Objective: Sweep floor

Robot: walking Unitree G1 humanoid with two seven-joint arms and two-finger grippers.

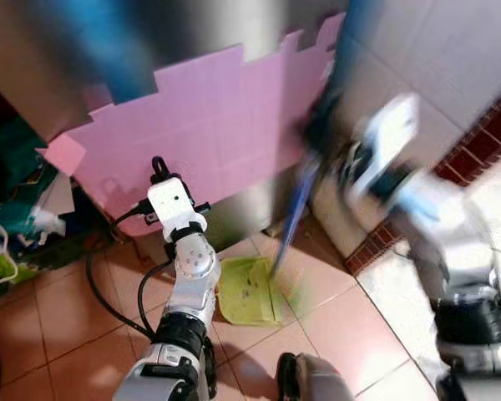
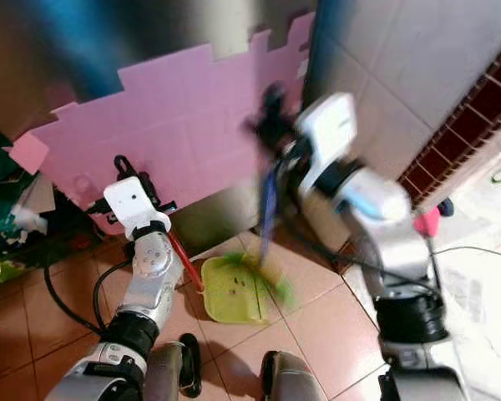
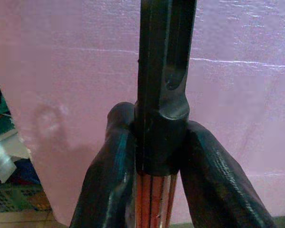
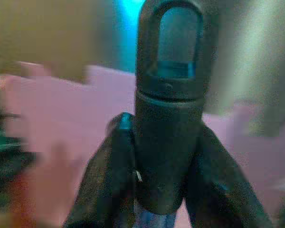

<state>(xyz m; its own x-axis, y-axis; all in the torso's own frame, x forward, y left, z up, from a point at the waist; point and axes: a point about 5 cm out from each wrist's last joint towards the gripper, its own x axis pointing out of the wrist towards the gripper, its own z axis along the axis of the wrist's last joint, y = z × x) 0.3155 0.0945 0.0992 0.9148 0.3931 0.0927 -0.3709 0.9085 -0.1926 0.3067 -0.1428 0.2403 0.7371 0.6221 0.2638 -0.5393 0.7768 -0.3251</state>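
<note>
Left pincer [image 3: 152,190] pinches the red dustpan handle [image 2: 184,261]; right pincer [image 4: 156,190] pinches the blue broom handle [image 1: 294,213]. Both judged light, rigid; grip near black end caps.

1. The foam mat [image 1: 209,125] leaning on the wall is showing plain pink with a jigsaw-cut edge
2. Below the foam mat, the dustpan [image 2: 234,291] is showing lime green, its handle [image 2: 184,261] red with a black end cap
3. Beside the dustpan, the broom [image 2: 268,213] is showing a blue shaft, black cap and green bristles
4. The floor [image 1: 58,326] under the dustpan is showing terracotta tiles with pale grout
5. Right of the foam mat, the wall [image 2: 451,159] is carrying a dark red brick band
</note>
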